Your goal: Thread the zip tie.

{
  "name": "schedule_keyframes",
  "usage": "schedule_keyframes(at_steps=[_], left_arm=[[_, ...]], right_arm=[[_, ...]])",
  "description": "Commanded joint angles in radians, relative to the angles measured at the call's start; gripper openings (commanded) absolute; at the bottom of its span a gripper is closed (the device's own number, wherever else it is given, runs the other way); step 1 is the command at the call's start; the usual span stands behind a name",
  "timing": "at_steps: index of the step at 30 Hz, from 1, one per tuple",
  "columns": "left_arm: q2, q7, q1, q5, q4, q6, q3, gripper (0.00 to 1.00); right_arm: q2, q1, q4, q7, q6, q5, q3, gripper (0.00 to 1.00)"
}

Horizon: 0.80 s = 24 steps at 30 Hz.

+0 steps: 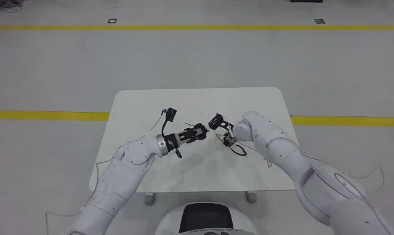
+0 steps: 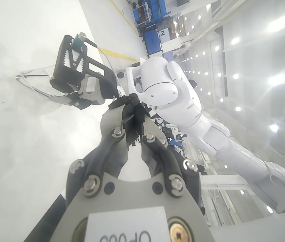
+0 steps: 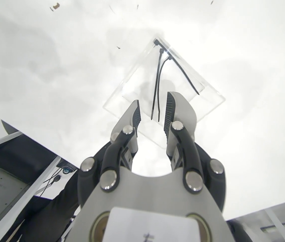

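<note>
Three black zip ties lie in a clear flat tray on the white table. My right gripper hangs open just above the tray, with the loose ends of two ties showing between its fingers. In the left wrist view this gripper points at the tray, where one tie shows. My left gripper is close beside it, shut on black frayed material bunched at its tips; I cannot tell whether a tie is in there. Seen from above, the left gripper and right gripper nearly meet mid-table.
Small dark specks and a scrap lie scattered on the table beyond the tray. A thin cable arcs over the table by the left wrist. Bare tabletop lies toward the far edge and both sides.
</note>
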Motion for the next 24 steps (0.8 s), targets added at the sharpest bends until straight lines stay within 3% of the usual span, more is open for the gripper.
schedule_keyframes(at_steps=[1, 12, 24], left_arm=[[0.000, 0.000, 0.000, 0.000, 0.000, 0.000, 0.000, 0.00], [0.000, 0.000, 0.000, 0.000, 0.000, 0.000, 0.000, 0.00], [0.000, 0.000, 0.000, 0.000, 0.000, 0.000, 0.000, 0.00]], right_arm=[[-0.005, -0.001, 0.009, -0.024, -0.001, -0.007, -0.002, 0.22], [-0.039, 0.005, 0.088, -0.088, -0.001, -0.024, -0.014, 0.11], [-0.069, 0.018, 0.145, -0.102, -0.001, -0.011, -0.042, 0.13]])
